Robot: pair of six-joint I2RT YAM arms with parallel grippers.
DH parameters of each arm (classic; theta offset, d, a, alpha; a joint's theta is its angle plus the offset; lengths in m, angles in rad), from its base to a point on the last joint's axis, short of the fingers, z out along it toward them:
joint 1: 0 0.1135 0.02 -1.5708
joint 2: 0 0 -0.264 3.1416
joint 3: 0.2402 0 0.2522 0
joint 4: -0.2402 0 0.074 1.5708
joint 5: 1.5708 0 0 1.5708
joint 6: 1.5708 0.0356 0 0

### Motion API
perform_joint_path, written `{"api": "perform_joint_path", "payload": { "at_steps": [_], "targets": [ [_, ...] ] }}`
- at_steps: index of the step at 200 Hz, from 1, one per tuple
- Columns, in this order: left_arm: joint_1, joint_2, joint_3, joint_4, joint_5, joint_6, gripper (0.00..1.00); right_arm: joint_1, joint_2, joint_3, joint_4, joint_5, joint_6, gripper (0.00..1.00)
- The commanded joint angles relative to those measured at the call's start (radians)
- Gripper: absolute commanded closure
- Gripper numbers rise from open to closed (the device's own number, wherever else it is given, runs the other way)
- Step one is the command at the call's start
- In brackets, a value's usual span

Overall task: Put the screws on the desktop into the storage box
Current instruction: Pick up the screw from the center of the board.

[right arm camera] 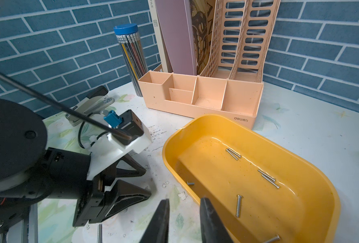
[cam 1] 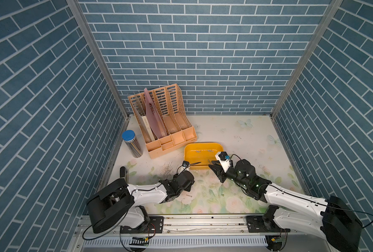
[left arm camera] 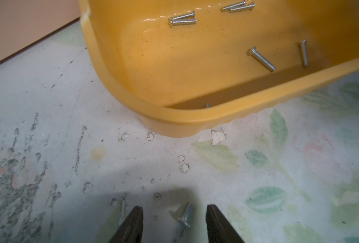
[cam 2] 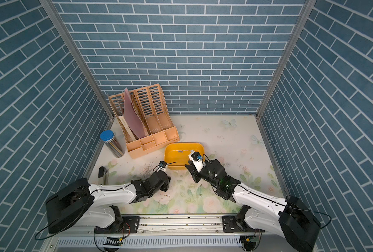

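Observation:
In the left wrist view my left gripper (left arm camera: 174,207) stands open low over the desktop (left arm camera: 48,126). One silvery screw (left arm camera: 186,214) lies flat between its fingers, touching neither. The yellow-orange storage box (left arm camera: 174,117) sits just beyond it and holds several screws (left arm camera: 261,59). My right gripper (right arm camera: 184,199) hangs open and empty beside the box's near rim (right arm camera: 195,202), facing the left gripper (right arm camera: 148,179). More screws (cam 1: 188,195) lie loose on the floral desktop (cam 1: 257,135) between the two arms. In both top views the box (cam 1: 203,144) (cam 2: 183,145) sits mid-desk.
A peach file organizer (cam 1: 170,122) stands behind the box to the left. A pencil jar with a blue lid (cam 1: 133,144) is beside it. A stapler (cam 1: 123,172) lies by the left wall. Dark scuff marks (cam 1: 167,169) spread left of the box. Blue brick walls enclose three sides.

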Motion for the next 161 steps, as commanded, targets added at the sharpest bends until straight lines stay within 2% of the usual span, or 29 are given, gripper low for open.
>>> {"api": "perform_joint_path", "payload": {
  "at_steps": [1, 40, 93, 131, 161],
  "targets": [
    [-0.003, 0.033, 0.022, 0.010, 0.002, 0.026, 0.47, -0.003, -0.007, -0.013, 0.023, 0.014, -0.023, 0.72],
    [-0.003, 0.052, 0.017, 0.025, 0.025, 0.024, 0.62, -0.004, -0.024, -0.019, 0.020, 0.020, -0.021, 0.72],
    [-0.003, 0.056, 0.009, 0.005, 0.051, 0.016, 0.71, -0.003, -0.044, -0.027, 0.018, 0.029, -0.023, 0.72],
    [-0.002, -0.004, -0.026, -0.040, 0.032, -0.013, 0.77, -0.004, -0.054, -0.029, 0.012, 0.034, -0.023, 0.72],
    [-0.003, -0.032, -0.039, -0.048, 0.031, -0.018, 0.78, -0.003, -0.064, -0.032, 0.012, 0.034, -0.022, 0.72]
  ]
}}
